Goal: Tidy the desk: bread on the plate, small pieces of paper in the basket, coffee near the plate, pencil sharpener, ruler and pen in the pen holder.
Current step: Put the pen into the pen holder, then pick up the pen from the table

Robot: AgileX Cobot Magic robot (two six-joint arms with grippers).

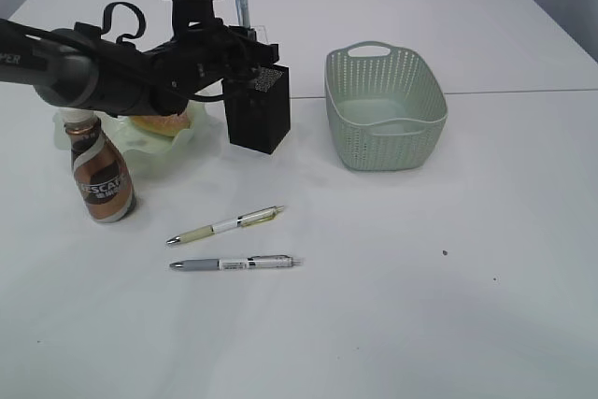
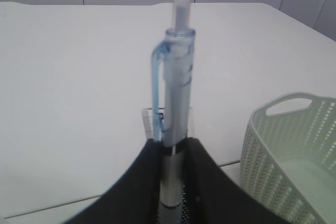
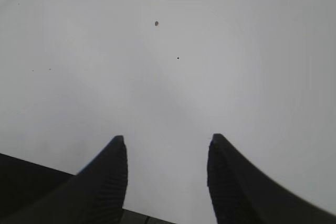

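- White table (image 1: 467,277); basket (image 1: 385,107) right of centre, black holder (image 1: 259,109) mid-left.
- Left gripper (image 2: 170,182) clamped on a blue pen (image 2: 176,85), held upright over the holder; ruler (image 2: 148,124) visible behind it.
- Step looks like pen into holder. Next: lower, let go, check it stays upright.
- Two pens (image 1: 224,224) (image 1: 235,263) lie loose in front, well apart from the holder.
- Bread (image 1: 159,122) on plate (image 1: 182,142), coffee (image 1: 101,175) just beside.
- Right gripper (image 3: 167,174) jaws apart, holding nothing, above bare table.
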